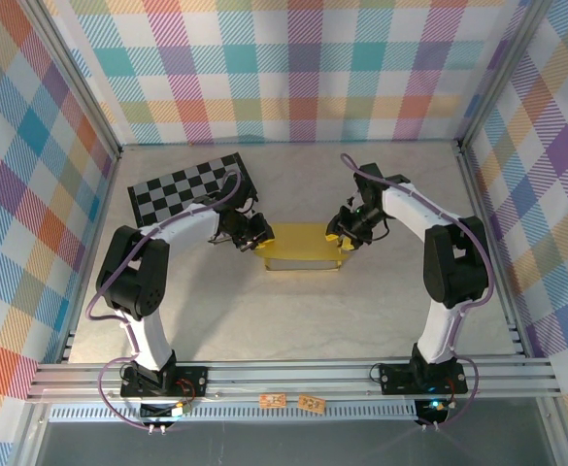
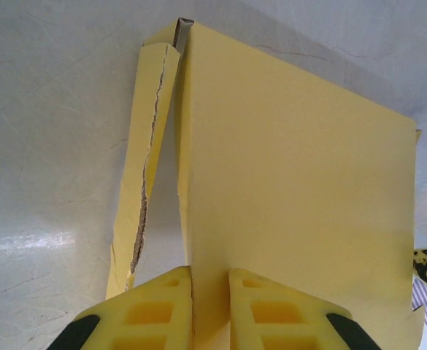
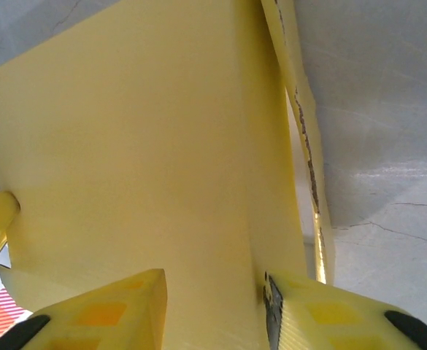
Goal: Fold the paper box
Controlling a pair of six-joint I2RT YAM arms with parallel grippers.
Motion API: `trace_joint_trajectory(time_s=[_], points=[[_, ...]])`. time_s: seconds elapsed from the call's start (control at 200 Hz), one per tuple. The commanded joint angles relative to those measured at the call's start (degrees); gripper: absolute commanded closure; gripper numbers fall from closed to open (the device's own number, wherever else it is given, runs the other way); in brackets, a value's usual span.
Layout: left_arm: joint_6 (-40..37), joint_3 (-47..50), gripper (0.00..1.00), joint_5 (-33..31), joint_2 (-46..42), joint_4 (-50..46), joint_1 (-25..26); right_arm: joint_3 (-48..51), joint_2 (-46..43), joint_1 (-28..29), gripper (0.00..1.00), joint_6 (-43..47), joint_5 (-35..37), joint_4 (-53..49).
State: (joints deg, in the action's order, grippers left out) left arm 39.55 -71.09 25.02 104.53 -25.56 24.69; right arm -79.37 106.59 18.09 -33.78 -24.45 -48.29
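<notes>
Top external view has the box (image 1: 303,247) at mid-worktop (image 1: 293,320), between the two arms. In the left wrist view a narrow flap (image 2: 146,175) with a cracked crease leans off its side; the right wrist view shows a similar flap at the other end (image 3: 306,153). The left gripper (image 1: 258,238) (image 2: 210,310) is clamped on the thin left edge of the box, fingers nearly together. The right gripper (image 1: 343,239) (image 3: 214,310) straddles the right end, fingers apart with cardboard between; whether they pinch it I cannot tell. A checkerboard (image 1: 191,184) lies far left, behind the left arm.
</notes>
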Motion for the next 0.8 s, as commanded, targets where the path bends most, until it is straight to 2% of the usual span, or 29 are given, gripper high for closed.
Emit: trace_joint_trajectory(time_s=[0.0, 0.2, 0.435, 0.635, 0.795], points=[[-0.9, -0.9, 0.85, -1.1, 1.2, -3.7, 0.8, 0.9, -1.0, 0.5, 0.56, 1.3, 2.3, -2.0], [-0.9, -0.8, 0.85, -1.0, 1.3, -3.7, 0.8, 1.7, -0.8, 0.3, 0.53, 2.5, 1.4, -1.4], [-0.9, -0.4, 0.85, -0.8, 1.3, -3.6, 0.9, 2.2, -0.2, 0.4, 0.62, -0.2, -2.2, 2.0], [-0.5, -0.5, 0.85, -0.5, 1.3, -3.0, 1.2, 4.5, 0.2, 0.9, 0.64, -4.5, -5.4, 6.7], [-0.6, -0.2, 0.85, -0.3, 1.3, -3.0, 1.3, 6.4, -1.2, 0.9, 0.77, -7.1, -4.4, 9.4]])
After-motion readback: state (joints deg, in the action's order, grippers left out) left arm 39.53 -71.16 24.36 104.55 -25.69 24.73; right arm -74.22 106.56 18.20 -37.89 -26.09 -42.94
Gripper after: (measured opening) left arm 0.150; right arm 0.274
